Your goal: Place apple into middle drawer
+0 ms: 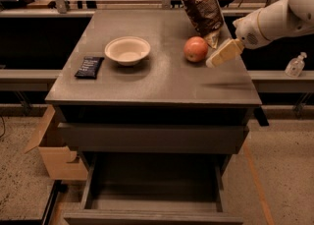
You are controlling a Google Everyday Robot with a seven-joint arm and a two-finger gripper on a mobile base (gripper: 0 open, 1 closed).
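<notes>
The apple [196, 49], red-orange with paler patches, sits on the grey cabinet top [162, 84] at the back right, just in front of a brown chip bag [201, 4]. My gripper [213, 62], cream-coloured on a white arm, reaches in from the right and hangs just right of the apple, close to the top; I cannot tell whether it touches the apple. The middle drawer [152, 185] is pulled open low at the front, with a bare dark floor and low side walls.
A cream bowl [127, 50] and a flat dark packet [89, 67] lie on the left of the top. A closed drawer with a tall grey front [152, 138] is above the open one. A cardboard box [53, 151] stands at the lower left, a small clear bottle [296, 65] at the right.
</notes>
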